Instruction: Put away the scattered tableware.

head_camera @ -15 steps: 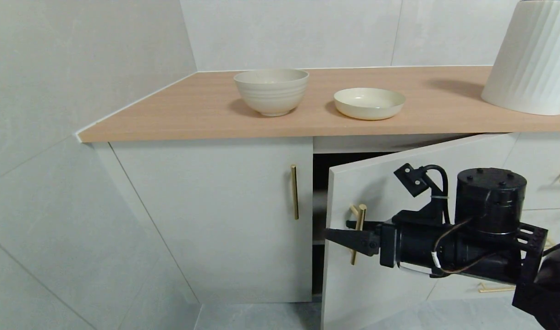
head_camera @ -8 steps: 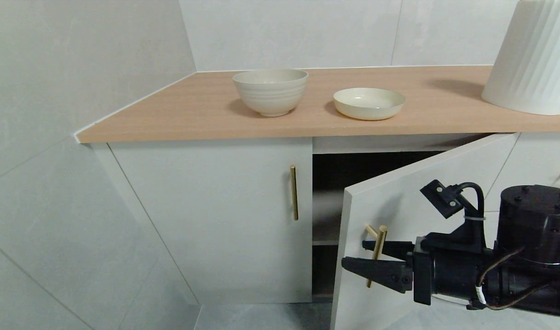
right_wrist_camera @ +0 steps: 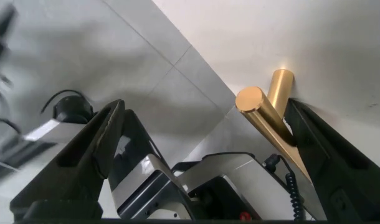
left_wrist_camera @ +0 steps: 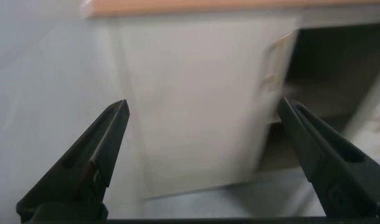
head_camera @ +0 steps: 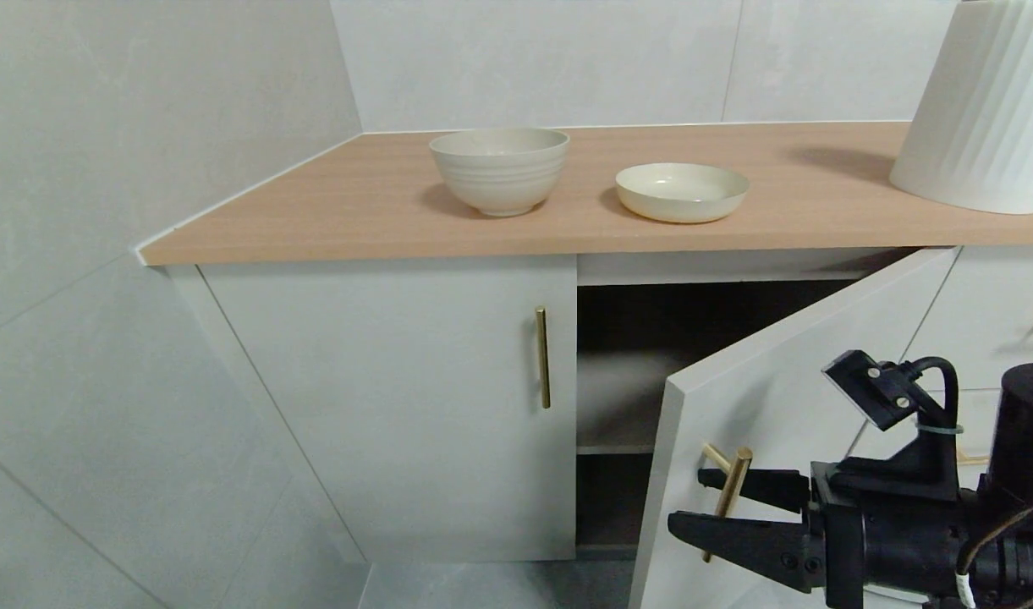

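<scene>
Two dishes sit on the worktop, bowl left of plate. Below, the door has swung wider than a second ago, and the right gripper went with it, jaws spread, straddling the handle, one finger touching it. Left gripper gapes wide, holding nothing.

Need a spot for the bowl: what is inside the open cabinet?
A pale shelf, bare where visible, with dark space above and below. The open door hides the right part of the cabinet.
</scene>
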